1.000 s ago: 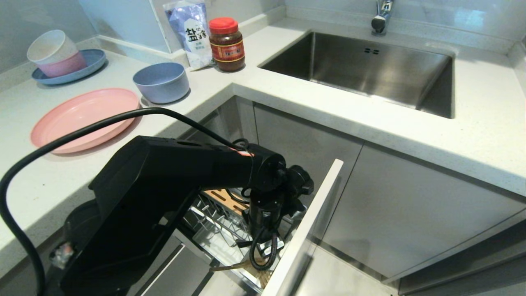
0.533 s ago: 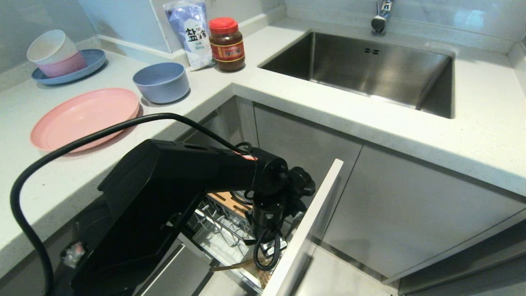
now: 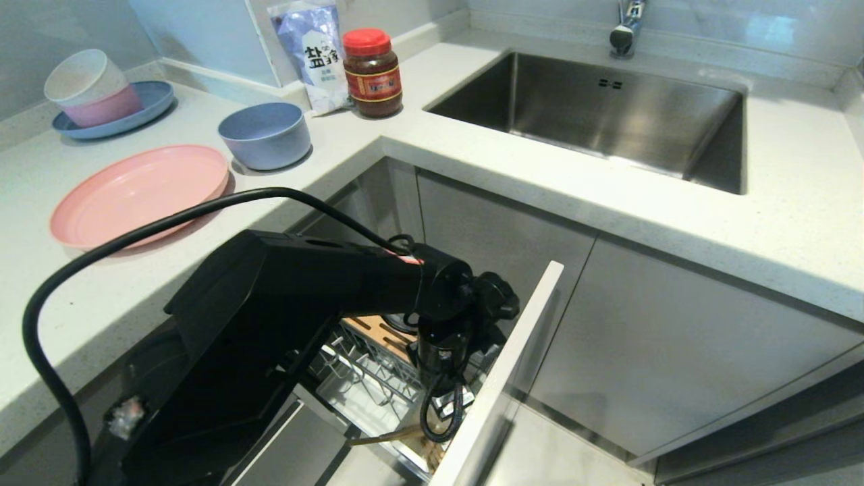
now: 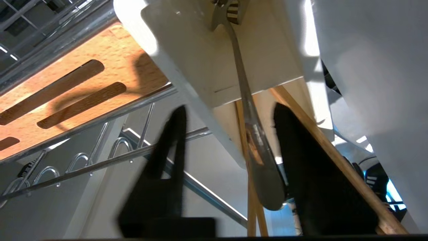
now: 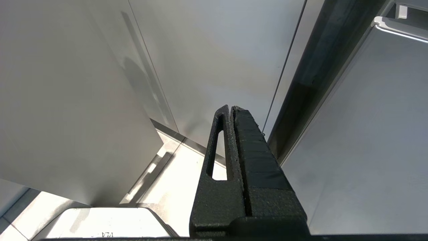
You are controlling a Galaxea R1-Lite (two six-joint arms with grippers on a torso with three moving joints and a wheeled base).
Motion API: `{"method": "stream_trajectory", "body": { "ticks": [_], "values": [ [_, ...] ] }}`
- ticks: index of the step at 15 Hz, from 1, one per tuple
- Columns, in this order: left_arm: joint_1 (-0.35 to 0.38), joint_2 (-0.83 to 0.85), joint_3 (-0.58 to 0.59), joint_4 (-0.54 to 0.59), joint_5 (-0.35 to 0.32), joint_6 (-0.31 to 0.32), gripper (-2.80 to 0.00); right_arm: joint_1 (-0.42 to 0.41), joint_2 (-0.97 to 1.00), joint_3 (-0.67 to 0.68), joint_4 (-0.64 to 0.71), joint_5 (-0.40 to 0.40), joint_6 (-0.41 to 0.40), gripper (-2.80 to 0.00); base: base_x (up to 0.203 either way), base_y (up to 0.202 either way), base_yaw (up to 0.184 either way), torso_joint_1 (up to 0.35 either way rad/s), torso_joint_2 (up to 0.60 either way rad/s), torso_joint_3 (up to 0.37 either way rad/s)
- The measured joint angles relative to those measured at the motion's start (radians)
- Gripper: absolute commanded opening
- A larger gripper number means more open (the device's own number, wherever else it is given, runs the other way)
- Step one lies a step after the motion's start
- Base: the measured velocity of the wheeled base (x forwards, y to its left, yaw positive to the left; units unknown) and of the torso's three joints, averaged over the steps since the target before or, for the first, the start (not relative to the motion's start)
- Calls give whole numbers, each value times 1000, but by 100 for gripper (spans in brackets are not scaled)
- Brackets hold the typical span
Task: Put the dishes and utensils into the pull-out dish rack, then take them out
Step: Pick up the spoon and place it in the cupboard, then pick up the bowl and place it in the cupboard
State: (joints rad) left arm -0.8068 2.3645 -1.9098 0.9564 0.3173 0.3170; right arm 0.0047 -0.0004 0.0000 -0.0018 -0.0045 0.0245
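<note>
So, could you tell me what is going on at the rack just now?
The left pincer is down in the pulled-out rack, open around the fork, which stands with the chopsticks in the white cup. The pink plate and blue bowl sit on the counter. The right pincer hangs shut by the cabinets.

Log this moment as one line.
left end effector: open, astride fork in cup | chopsticks: in cup | plate, bowl: on counter | right end effector: shut, parked
</note>
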Motion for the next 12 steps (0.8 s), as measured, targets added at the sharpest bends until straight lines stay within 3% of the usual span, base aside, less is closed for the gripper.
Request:
{"method": "stream_trajectory", "body": {
  "ticks": [8,12],
  "values": [
    [-2,-38,0,-29,33,-4,0,0,0,0,0,0,0,-280,0,0,0,0,0,0],
    [-5,-133,0,-34,64,-46,0,0,0,0,0,0,0,-280,0,0,0,0,0,0]
  ]
}}
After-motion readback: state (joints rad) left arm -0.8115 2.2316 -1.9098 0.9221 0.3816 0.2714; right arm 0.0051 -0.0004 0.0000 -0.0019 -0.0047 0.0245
